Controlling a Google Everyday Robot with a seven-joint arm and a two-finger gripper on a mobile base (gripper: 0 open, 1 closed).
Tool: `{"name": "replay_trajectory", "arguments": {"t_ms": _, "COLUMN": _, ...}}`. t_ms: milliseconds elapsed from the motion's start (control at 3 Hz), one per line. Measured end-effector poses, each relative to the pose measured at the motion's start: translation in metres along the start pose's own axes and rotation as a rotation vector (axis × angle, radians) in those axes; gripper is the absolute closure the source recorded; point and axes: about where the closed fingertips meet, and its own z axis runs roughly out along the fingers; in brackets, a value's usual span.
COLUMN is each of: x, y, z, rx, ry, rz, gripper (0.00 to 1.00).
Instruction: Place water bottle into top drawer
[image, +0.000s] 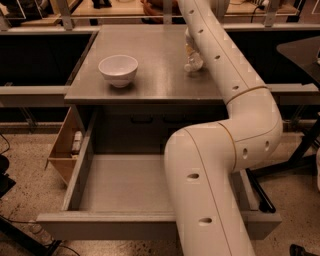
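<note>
The water bottle (193, 59), clear with a pale label, lies on its side on the grey cabinet top (150, 75) at the back right, right against my arm. The top drawer (125, 185) is pulled fully out below, with its grey floor bare. My white arm (225, 80) rises from the lower right, bends at the elbow and reaches up across the cabinet top. My gripper is hidden behind the arm's upper link, somewhere by the bottle. Whether it touches the bottle does not show.
A white bowl (118, 69) stands on the cabinet top at the left. A small wooden crate (64, 150) hangs at the cabinet's left side beside the open drawer. Dark tables flank the cabinet on both sides. The floor is speckled.
</note>
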Motion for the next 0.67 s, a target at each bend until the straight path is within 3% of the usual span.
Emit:
{"name": "replay_trajectory", "arguments": {"t_ms": 333, "x": 0.000, "y": 0.000, "z": 0.000, "rx": 0.000, "ry": 0.000, "rz": 0.000, "gripper": 1.00}}
{"name": "replay_trajectory", "arguments": {"t_ms": 667, "x": 0.009, "y": 0.024, "z": -0.027, "rx": 0.000, "ry": -0.026, "rz": -0.022, "gripper": 1.00}}
